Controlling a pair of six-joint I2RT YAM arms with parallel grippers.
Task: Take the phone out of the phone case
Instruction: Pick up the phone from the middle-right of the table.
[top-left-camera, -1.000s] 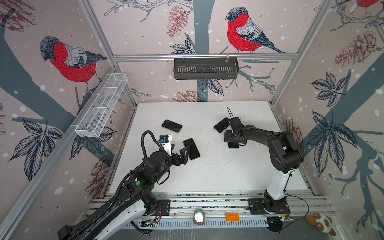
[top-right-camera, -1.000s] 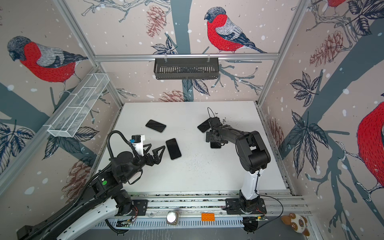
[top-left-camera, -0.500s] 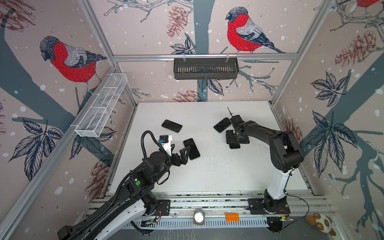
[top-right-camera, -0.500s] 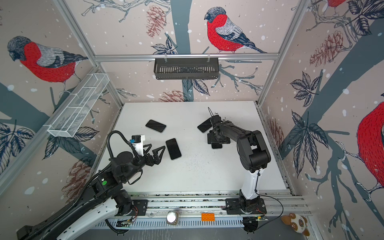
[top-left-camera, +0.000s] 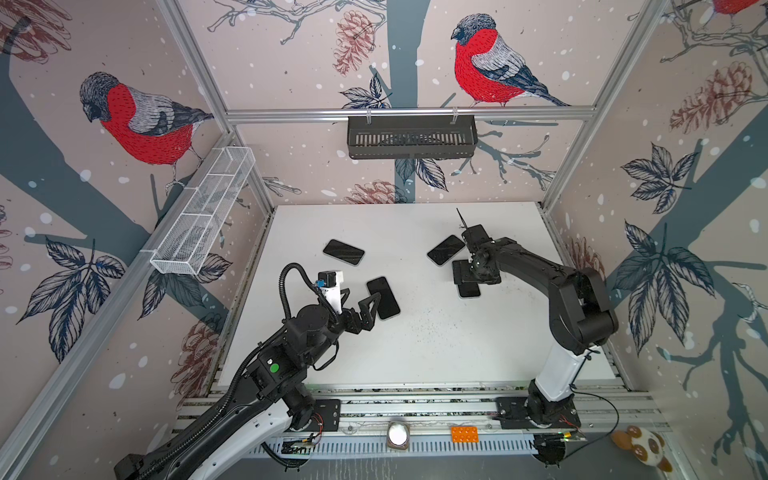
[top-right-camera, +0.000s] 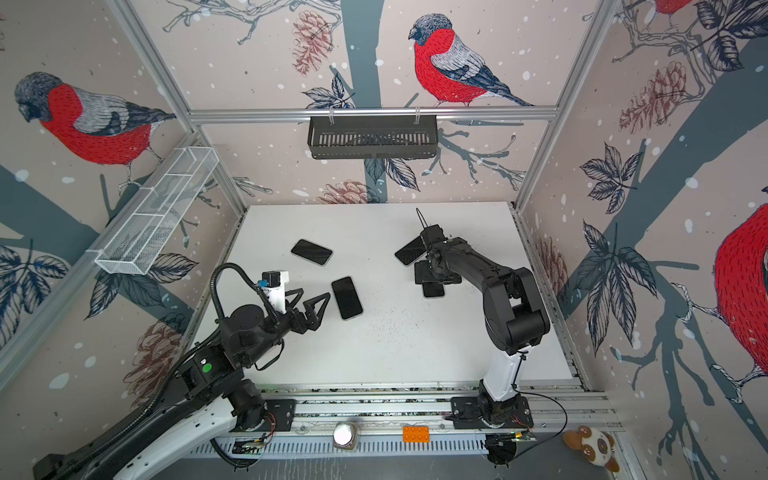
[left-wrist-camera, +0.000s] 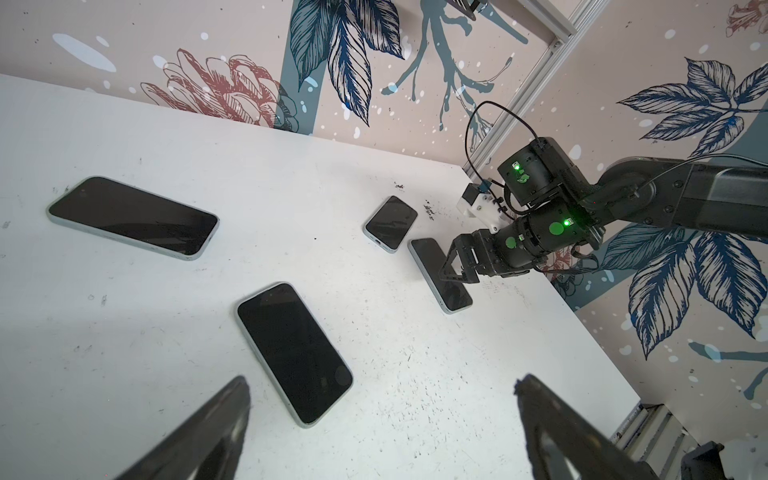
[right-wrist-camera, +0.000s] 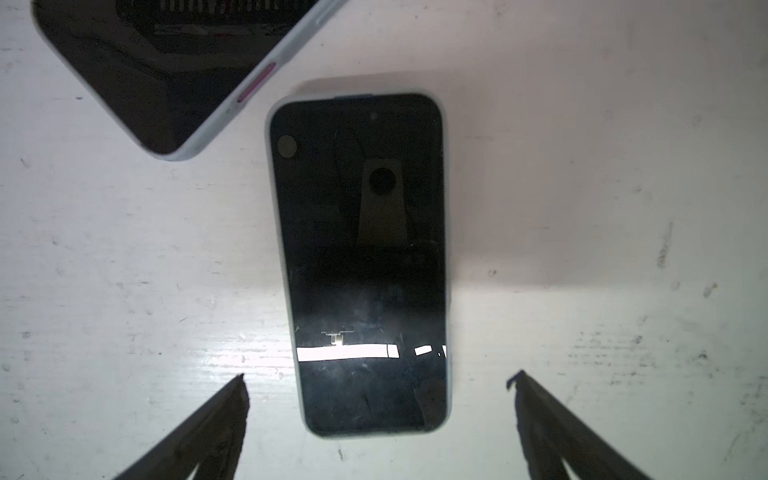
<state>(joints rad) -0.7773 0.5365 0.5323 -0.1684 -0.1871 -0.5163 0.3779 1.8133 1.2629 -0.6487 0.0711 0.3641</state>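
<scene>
The target phone (right-wrist-camera: 359, 257) lay flat, screen up, on the white table (top-left-camera: 415, 353), right of centre and directly beneath the right gripper (right-wrist-camera: 378, 378). A pale phone case (right-wrist-camera: 277, 208) wrapped its edges as a thin rim. A second cased phone (right-wrist-camera: 137, 62) lay just beside one corner, apart from it.

The right gripper hovered with its jaws spread wide, one on either side of the phone's long edges, touching nothing. The left gripper (top-left-camera: 362, 297) was also wide and empty, near another phone (top-left-camera: 383, 298).

The phone was judged stiff, moderately heavy, glass-faced and slippery. The case was probably a flexible shell, though its material could not be confirmed from these views. The long edges offered the firmest hold. A corner of the rim looked the best place to start peeling the case away.
</scene>
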